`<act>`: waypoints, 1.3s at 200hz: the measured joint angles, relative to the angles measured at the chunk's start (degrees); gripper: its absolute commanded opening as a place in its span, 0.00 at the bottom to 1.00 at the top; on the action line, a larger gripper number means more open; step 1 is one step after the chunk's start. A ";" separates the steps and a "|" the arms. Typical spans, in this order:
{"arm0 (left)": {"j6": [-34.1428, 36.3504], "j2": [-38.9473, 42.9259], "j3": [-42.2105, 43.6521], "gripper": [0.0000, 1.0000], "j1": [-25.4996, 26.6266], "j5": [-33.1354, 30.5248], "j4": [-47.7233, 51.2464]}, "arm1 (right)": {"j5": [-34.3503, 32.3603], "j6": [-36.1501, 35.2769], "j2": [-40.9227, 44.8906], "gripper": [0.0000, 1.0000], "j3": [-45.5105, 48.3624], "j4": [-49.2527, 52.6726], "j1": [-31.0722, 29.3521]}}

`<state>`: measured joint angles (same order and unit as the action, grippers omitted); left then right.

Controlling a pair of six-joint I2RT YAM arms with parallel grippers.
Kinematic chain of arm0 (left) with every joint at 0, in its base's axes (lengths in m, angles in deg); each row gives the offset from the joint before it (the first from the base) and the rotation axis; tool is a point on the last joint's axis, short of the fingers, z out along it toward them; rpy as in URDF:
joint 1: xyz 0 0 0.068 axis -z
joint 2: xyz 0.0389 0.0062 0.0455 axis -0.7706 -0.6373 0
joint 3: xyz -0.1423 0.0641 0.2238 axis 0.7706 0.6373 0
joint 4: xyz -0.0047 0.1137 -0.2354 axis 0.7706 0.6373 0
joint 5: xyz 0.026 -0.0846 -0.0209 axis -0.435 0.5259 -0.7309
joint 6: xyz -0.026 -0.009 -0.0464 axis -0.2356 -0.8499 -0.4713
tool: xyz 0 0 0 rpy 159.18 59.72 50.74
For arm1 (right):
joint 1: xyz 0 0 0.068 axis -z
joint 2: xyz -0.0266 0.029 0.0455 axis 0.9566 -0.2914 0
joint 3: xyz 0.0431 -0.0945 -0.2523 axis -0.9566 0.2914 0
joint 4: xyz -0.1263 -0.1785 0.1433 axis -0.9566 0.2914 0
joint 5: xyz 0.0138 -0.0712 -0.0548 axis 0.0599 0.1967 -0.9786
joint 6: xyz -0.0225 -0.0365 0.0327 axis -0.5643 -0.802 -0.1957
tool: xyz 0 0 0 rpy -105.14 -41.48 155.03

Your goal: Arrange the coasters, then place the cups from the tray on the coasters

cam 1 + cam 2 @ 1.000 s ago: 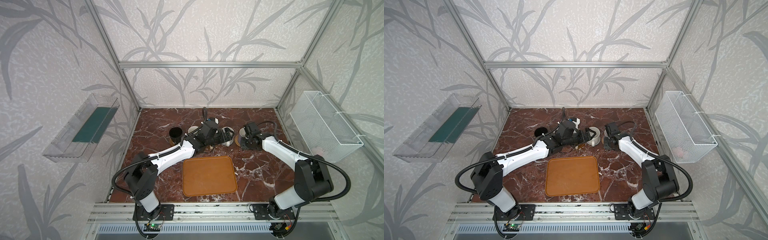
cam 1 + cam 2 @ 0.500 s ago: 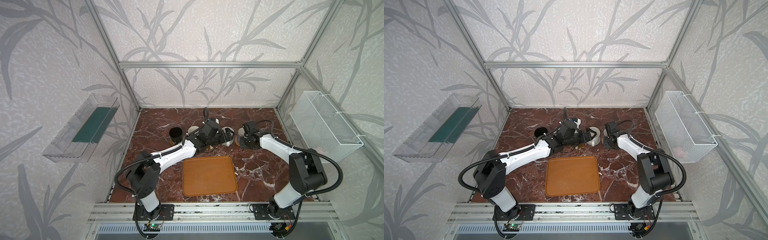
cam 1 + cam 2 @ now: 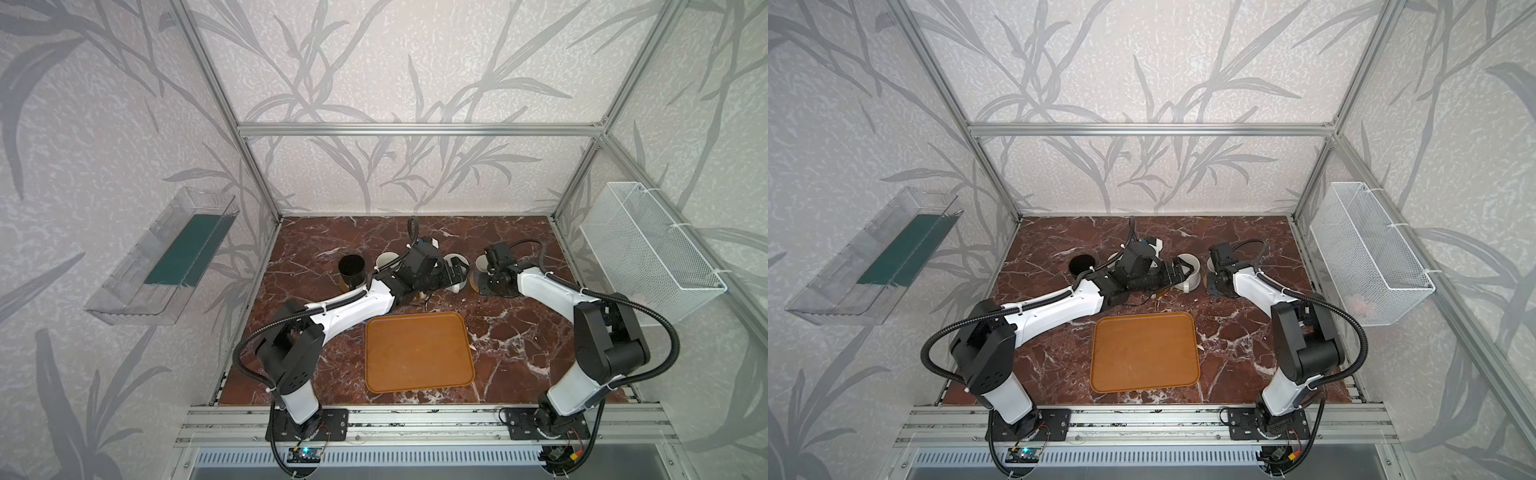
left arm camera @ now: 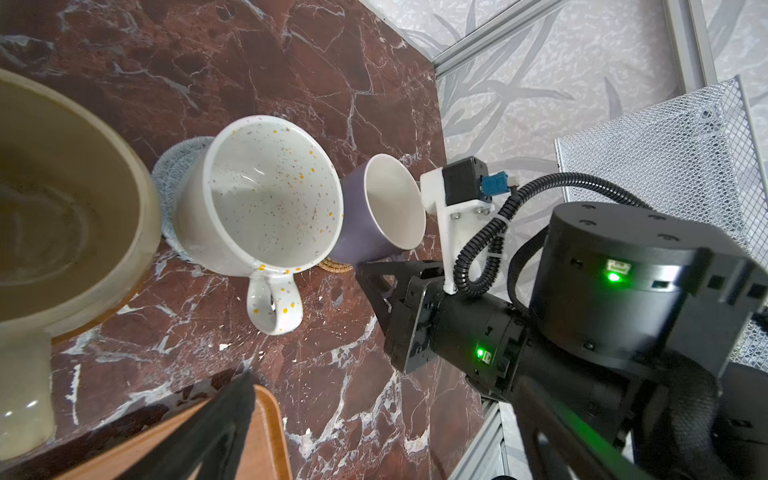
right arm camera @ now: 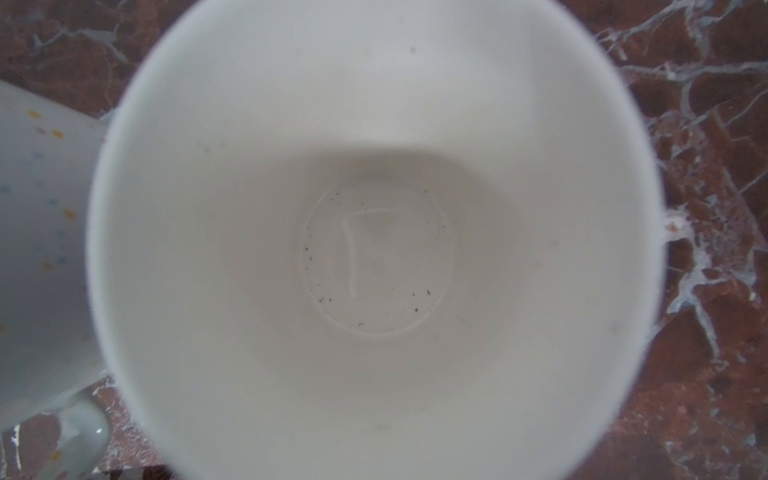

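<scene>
Left wrist view: the speckled white cup (image 4: 266, 199) is seen upright on the woven grey-blue coaster (image 4: 170, 174). Its handle is turned toward the tray (image 4: 266, 436), of which one rounded corner is shown at the frame edge. The lavender cup (image 4: 374, 216) is placed just beside it on the tan rattan coaster (image 4: 334, 266), of which only a small arc is exposed. The squat cream-yellow cup (image 4: 62, 199) is located close to the lens, on the other side of the speckled white cup, and a brown edge is visible beneath it.

The right claw (image 4: 370, 274) is closed, with its tips set against the lower side of the lavender cup. Whether the cup's handle is pinched between them cannot be told, since that handle is hidden. In the right wrist view the frame is filled by the pale inside of the lavender cup, viewed straight down, with the speckled white cup at its side.

The left claw (image 3: 455, 272) is spread wide and is shown in both top views close against the speckled white cup.

In both top views the cups are lined up in a row across the rear half of the red-brown tabletop (image 3: 519, 332). The black cup (image 3: 351, 270) is placed at the left end, with a brown edge showing under its base. A pale-rimmed cup (image 3: 385, 262) is located next to it, partly covered by the left arm (image 3: 353, 309). The tray is laid flat at the front centre, well apart from the row.
</scene>
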<state>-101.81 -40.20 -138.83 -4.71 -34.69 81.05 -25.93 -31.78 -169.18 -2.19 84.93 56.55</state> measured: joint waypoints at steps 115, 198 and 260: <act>0.02 0.00 0.04 0.99 0.02 0.22 -0.17 | -0.44 0.15 0.17 0.41 3.15 -3.78 0.04; 2.56 4.35 4.76 0.99 0.00 -1.84 0.24 | -0.59 -0.02 3.98 0.68 3.89 -2.43 0.09; 11.26 19.80 15.21 0.99 -3.06 -8.24 2.80 | -1.11 0.00 25.18 0.99 12.81 -4.02 0.26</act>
<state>-90.55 -20.40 -123.62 -7.77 -42.93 83.84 -27.04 -31.78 -144.00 10.62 80.90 56.81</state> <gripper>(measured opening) 0.994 0.987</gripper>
